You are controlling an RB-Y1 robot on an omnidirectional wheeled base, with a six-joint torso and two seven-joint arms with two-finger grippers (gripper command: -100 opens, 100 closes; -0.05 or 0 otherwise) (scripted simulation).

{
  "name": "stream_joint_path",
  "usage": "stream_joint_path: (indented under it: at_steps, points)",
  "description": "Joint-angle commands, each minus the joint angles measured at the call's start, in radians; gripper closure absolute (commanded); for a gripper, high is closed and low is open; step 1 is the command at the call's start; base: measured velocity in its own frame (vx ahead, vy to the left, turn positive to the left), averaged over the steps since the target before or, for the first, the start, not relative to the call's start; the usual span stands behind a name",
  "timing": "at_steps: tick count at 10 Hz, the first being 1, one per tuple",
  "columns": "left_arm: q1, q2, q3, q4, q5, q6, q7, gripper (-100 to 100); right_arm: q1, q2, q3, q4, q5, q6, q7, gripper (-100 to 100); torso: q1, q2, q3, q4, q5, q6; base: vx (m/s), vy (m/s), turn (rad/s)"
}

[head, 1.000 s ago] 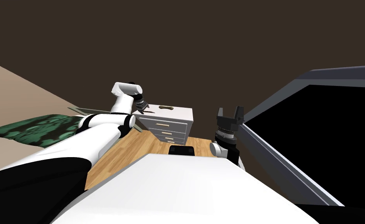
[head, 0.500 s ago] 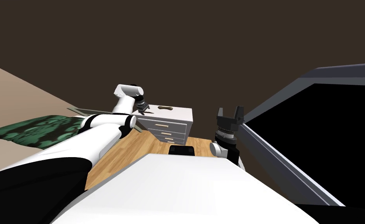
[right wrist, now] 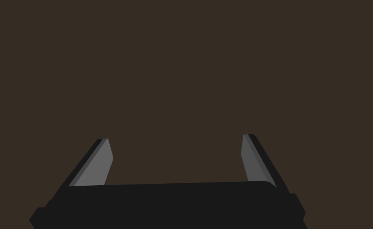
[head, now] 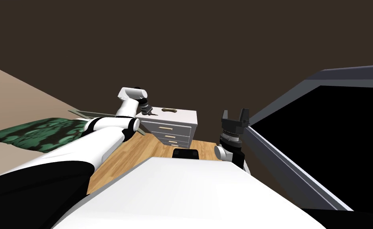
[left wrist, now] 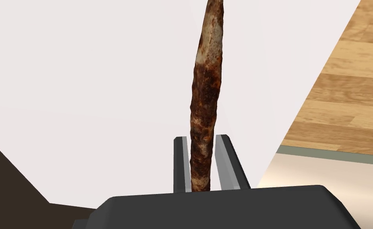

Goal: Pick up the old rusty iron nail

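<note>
The rusty brown nail (left wrist: 207,79) lies on the white top of a small dresser (head: 183,116), with one end between my left fingers. My left gripper (left wrist: 201,138) is shut on that end, and both fingers (left wrist: 180,159) press its sides. The head view has the left gripper (head: 146,109) reaching down onto the dresser top near its left edge. My right gripper (head: 233,115) is raised at the right of my chest, away from the dresser. Its fingers (right wrist: 98,163) stand open with nothing between them.
A small olive object (head: 168,109) lies on the dresser top to the right of my left hand. The dresser (head: 169,133) has drawers with pale handles and stands on a wood floor (head: 142,149). A green patterned cushion (head: 34,133) lies at the left. A grey-framed black area (head: 333,147) is at the right.
My left fingers have closed from wide open onto the nail. The left hand shifted slightly to the right over the dresser top. The right arm has not moved.
</note>
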Motion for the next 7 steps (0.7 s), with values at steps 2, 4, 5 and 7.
stream_joint_path:
  at_steps: [2,4,5,7]
  points:
    - [0.000,0.000,0.000,0.000,0.000,0.000,0.000,100,0.000,0.000,0.000,0.000,0.000,0.000,0.000,0,0.000,0.000,0.000,0.000,0.000,0.000,0.000,0.000,0.000]
    - [-0.012,0.015,0.003,-0.017,0.005,0.033,-0.003,100,0.000,0.000,0.000,0.000,0.000,0.000,0.000,0,0.000,0.000,0.000,0.000,0.000,0.000,0.000,-0.008,0.003]
    - [-0.017,0.020,0.004,-0.022,0.007,0.045,-0.004,100,0.000,0.000,0.000,0.000,0.000,0.000,0.000,0,-0.001,0.000,0.000,0.001,-0.001,0.000,0.007,-0.025,0.008]
    - [-0.004,0.013,0.005,-0.031,0.006,0.038,0.000,0,0.000,0.000,0.000,0.000,0.000,0.000,0.000,0,-0.001,0.000,0.000,0.000,0.000,0.000,0.002,-0.006,0.002]
